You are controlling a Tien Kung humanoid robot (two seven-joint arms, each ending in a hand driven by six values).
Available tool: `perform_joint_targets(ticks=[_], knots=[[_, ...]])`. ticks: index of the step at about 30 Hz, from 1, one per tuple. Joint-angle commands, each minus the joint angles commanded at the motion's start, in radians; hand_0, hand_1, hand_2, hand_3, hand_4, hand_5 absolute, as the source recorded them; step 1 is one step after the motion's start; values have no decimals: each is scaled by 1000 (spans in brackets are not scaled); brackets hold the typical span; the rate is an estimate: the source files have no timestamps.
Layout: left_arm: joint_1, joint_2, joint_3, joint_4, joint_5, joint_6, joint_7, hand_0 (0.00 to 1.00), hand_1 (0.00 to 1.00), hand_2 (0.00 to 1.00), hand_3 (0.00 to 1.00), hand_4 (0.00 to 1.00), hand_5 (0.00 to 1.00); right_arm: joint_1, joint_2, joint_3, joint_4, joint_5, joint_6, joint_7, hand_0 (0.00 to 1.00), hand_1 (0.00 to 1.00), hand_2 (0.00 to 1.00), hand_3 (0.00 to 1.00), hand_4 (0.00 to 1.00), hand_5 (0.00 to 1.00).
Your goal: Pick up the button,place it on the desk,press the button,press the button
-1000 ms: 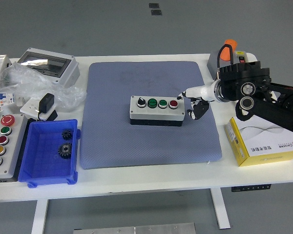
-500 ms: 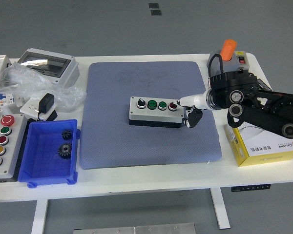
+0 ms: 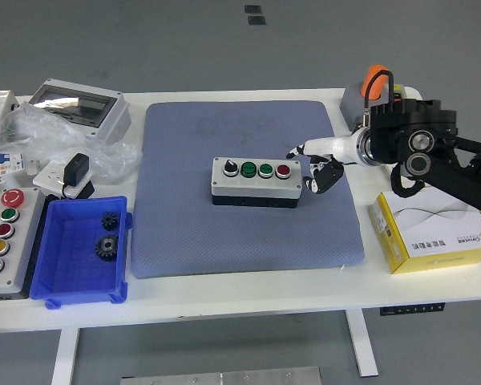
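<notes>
a grey button box [image 3: 255, 181] lay flat in the middle of a blue mat [image 3: 248, 184], probably so presses met firm support. its long axis ran left to right, buttons facing up. the right hand [image 3: 319, 164] hovered just beside its red-button end, one finger extended, the others curled, holding nothing.

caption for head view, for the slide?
Right hand pointing beside the red button on the button box, which sits on a blue mat.
</notes>
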Motion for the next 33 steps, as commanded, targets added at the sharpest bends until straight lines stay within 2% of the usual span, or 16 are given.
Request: perform_joint_targets(ticks=[5, 6, 11, 12, 13, 17, 18, 23, 24, 26, 29, 30, 33], knots=[[-3, 2, 4, -2, -1, 8, 0, 703, 716, 472, 618, 860, 273, -121, 26, 192, 59, -134, -103, 24, 574, 432, 293, 998, 283, 2], [-4, 1, 5, -3, -1, 11, 0, 703, 715, 473, 616, 857, 270, -146, 36, 228, 64, -165, -133, 43, 521, 513, 607, 998, 633, 87], [-6, 1, 26, -6, -31, 31, 0, 703, 715, 473, 616, 857, 270, -301, 81, 426, 52, -314, -328, 193, 521, 513, 607, 998, 633, 87], [-5, 2, 29, -7, -34, 34, 0, 703, 714, 471, 615, 847, 265, -330, 87, 461, 44, -327, -364, 227, 595, 592, 639, 998, 669, 258], [-5, 3, 32, -9, -37, 38, 0, 703, 714, 471, 615, 847, 265, -359, 93, 494, 34, -322, -400, 262, 595, 592, 639, 998, 669, 258], [-6, 5, 46, -12, -54, 53, 0, 703, 714, 471, 615, 847, 265, -488, 124, 620, -8, -238, -556, 418, 595, 592, 639, 998, 669, 258], [-6, 5, 48, -13, -57, 55, 0, 702, 708, 471, 612, 820, 254, -518, 132, 645, -17, -214, -592, 454, 641, 624, 638, 832, 657, 290], [-1, 0, 60, -15, -71, 65, 0, 702, 708, 471, 612, 820, 254, -671, 168, 762, -48, -89, -784, 645, 641, 624, 638, 832, 657, 290], [0, -1, 62, -15, -73, 67, 0, 703, 705, 485, 613, 786, 236, -700, 173, 782, -53, -64, -825, 686, 663, 667, 694, 724, 650, 289], [1, -3, 63, -16, -71, 70, 0, 703, 705, 485, 613, 786, 236, -753, 182, 814, -63, -14, -897, 762, 663, 667, 694, 724, 650, 289], [-3, -3, 68, -13, -72, 91, 0, 703, 705, 485, 613, 786, 236, -810, 195, 833, -73, 55, -975, 865, 663, 667, 694, 724, 650, 289], [-4, -3, 71, -12, -72, 103, 0, 706, 707, 519, 616, 767, 221, -820, 198, 836, -75, 77, -994, 895, 695, 697, 717, 716, 651, 289], [-6, -6, 84, -5, -61, 160, 0, 706, 707, 519, 616, 767, 221, -835, 210, 844, -78, 148, -1018, 987, 695, 697, 717, 716, 651, 289]])
